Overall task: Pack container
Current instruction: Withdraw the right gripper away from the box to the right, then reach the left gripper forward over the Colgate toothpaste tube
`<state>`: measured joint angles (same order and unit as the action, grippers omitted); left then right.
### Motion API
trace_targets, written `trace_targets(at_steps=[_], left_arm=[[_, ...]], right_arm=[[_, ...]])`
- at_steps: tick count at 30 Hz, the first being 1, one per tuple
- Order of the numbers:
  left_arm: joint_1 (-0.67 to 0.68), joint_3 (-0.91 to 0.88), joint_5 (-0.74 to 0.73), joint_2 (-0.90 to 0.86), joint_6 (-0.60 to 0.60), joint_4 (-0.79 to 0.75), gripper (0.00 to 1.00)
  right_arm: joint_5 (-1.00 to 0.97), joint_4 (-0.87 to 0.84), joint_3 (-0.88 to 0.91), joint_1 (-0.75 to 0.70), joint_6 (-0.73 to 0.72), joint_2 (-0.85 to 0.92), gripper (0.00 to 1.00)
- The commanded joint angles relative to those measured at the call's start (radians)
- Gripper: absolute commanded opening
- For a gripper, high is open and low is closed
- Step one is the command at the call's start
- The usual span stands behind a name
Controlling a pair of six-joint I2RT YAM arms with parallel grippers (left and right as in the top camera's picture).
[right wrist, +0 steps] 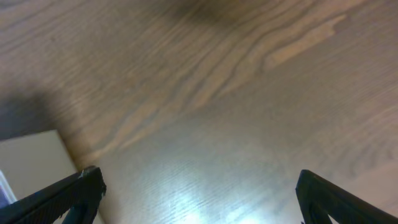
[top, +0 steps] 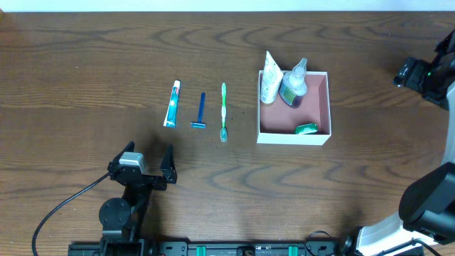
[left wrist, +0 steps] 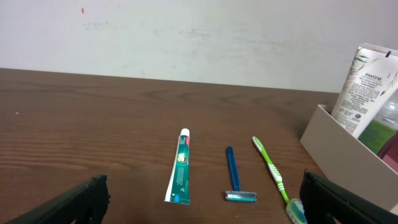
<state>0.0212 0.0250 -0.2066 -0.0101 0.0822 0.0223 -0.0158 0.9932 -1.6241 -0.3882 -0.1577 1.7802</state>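
The container (top: 317, 107) is a square white-walled box with a pink inside, at centre right. In it are a white tube (top: 269, 80), a clear bottle (top: 293, 84) and a small green item (top: 306, 129). Left of it lie a green toothbrush (top: 223, 112), a blue razor (top: 200, 112) and a toothpaste tube (top: 172, 104). My left gripper (top: 148, 160) is open and empty, nearer the front edge than these. The left wrist view shows the toothpaste (left wrist: 179, 167), razor (left wrist: 233, 177), toothbrush (left wrist: 272, 172) and container wall (left wrist: 348, 146) past the left gripper (left wrist: 205, 202). My right gripper (top: 408, 74) is open and empty, right of the container.
The right wrist view shows bare wood under the right gripper (right wrist: 202, 199) and a white corner of the container (right wrist: 34, 165) at the lower left. A black cable (top: 60, 206) trails from the left arm base at the front left.
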Motion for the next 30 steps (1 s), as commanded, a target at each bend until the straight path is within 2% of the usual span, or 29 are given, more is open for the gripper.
trace_targets(at_steps=[1,7,15,19,24,28,30], left_arm=[[-0.004,-0.021,-0.014,0.005,0.002,0.028,0.98],[-0.004,-0.021,-0.019,0.005,0.003,0.027,0.98],[-0.004,-0.017,-0.276,-0.002,0.010,0.021,0.98],[-0.004,0.036,-0.303,-0.049,0.009,0.103,0.98],[-0.004,0.231,-0.302,-0.254,-0.027,0.262,0.98],[-0.004,0.480,-0.303,-0.521,-0.126,0.476,0.98],[-0.003,0.588,-0.311,-0.647,-0.130,0.572,0.98]], right_arm=[[-0.006,-0.063,0.085,-0.005,-0.021,0.008,0.99],[-0.006,-0.125,0.161,-0.004,-0.021,0.008,0.99],[-0.006,-0.120,0.163,-0.004,-0.021,0.008,0.99],[-0.006,-0.120,0.163,-0.004,-0.021,0.008,0.99],[-0.006,-0.120,0.163,-0.004,-0.021,0.008,0.99],[-0.006,-0.120,0.163,-0.004,-0.021,0.008,0.99],[-0.006,-0.120,0.163,-0.004,-0.021,0.008,0.99]])
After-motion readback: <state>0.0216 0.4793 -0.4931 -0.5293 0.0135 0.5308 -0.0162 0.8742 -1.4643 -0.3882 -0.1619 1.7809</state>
